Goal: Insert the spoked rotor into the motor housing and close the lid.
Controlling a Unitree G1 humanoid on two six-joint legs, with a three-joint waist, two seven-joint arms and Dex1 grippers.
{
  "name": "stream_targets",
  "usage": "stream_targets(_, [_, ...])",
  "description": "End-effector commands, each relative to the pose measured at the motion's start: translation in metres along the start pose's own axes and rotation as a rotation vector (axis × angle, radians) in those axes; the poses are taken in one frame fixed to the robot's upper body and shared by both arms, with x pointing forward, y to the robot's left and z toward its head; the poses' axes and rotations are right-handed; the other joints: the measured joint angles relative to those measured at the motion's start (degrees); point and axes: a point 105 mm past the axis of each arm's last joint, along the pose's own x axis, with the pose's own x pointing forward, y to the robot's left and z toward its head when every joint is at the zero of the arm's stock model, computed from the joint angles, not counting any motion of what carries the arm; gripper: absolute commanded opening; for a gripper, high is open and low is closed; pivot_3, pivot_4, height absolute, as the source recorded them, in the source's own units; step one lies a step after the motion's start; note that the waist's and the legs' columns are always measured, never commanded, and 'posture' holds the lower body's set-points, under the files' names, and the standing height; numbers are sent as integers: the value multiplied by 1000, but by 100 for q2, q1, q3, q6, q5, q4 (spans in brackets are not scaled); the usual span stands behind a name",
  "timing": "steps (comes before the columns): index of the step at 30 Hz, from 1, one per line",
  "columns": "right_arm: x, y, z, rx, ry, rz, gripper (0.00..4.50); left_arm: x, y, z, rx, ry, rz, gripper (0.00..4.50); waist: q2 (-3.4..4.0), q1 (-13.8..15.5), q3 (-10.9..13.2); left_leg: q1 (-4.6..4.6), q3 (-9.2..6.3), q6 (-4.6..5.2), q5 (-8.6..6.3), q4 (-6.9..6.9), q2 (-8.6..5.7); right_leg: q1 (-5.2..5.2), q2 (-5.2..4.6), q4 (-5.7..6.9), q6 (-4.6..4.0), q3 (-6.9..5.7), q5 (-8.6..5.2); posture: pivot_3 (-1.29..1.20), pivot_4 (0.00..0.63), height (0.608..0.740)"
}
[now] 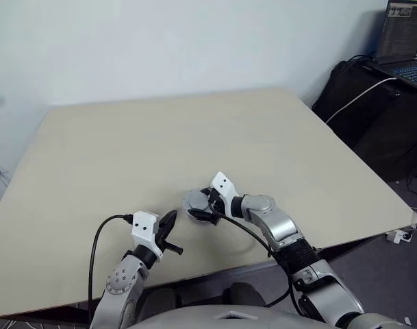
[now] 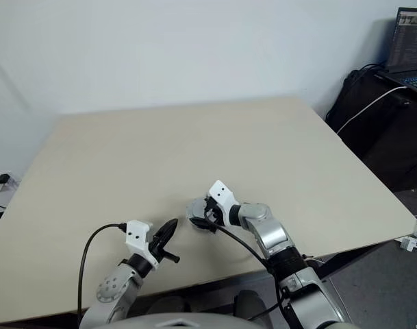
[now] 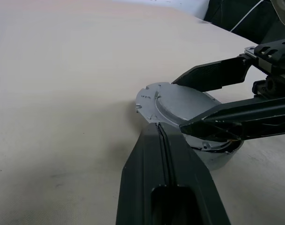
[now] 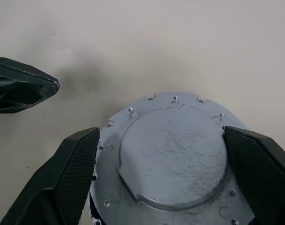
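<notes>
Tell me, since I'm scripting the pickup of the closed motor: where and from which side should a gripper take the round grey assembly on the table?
Grip the motor housing by its round side wall, below the lid, fingers on opposite sides, coming low from the right as the right gripper does. The lid's top is flat and offers no hold.
</notes>
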Motion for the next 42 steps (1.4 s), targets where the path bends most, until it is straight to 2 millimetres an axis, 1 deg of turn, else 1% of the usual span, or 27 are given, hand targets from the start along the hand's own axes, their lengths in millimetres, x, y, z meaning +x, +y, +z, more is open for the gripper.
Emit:
stream_targets(1, [0,1,7,-23,-20,9,3274,3,-1,17,13,-68,-6,0,0,0,0,0,0,0,0,0,0,0,0,0,0,0,0,0,0,740])
stream_targets(3, [-1,1,7,-24,-21,8,2693,3,-1,16,13,-67,-7,0,1,1,-1,0,0,0,0,-1,0,0,0,-1,-1,0,0,0,0,740])
stream_targets(12, [-4,0,13,-17,-27,9,2693,3,-1,16,12,-67,-9,0,1,-2,-2,0,0,0,0,-1,0,0,0,0,-1,0,0,0,0,740])
stream_targets(18, [-4,-1,11,-28,-17,-1,2693,3,-1,15,10,-65,-9,0,2,-3,-2,0,0,0,0,-1,0,0,0,0,-1,0,0,0,0,740])
stream_targets(23, [-2,1,9,-79,-12,-2,2693,2,-1,15,10,-64,-9,0,1,-5,-2,0,0,0,0,-1,0,0,0,0,0,0,0,0,0,740])
stream_targets(24, [-1,1,9,-76,-13,-3,3096,2,-1,15,10,-64,-9,0,1,-7,-2,0,0,0,0,-1,0,0,0,0,0,0,0,0,0,740])
stream_targets(26, [-1,0,9,-79,-15,-9,3602,2,-1,15,10,-64,-9,0,2,-9,-2,0,0,0,0,-1,0,0,0,0,0,0,0,0,0,740])
stream_targets(28, [-1,-1,9,-86,-14,-13,4288,3,-1,15,11,-64,-10,0,1,-8,-2,0,0,0,0,-1,0,0,0,0,0,0,0,0,0,740])
stream_targets(29, [-1,-1,9,-86,-14,-11,4461,3,-1,15,12,-64,-10,0,2,-8,-2,0,0,0,0,0,0,0,0,0,0,0,0,0,0,740])
stream_targets(34, [-1,3,8,-79,-10,19,4461,3,-1,15,12,-63,-11,0,1,-8,-2,0,0,0,0,0,0,0,0,0,0,0,0,0,0,740])
stream_targets(42, [0,1,5,-98,-5,-9,4461,2,-2,15,11,-61,-13,0,2,-7,-2,0,-1,0,0,0,0,0,0,0,0,0,0,0,0,740])
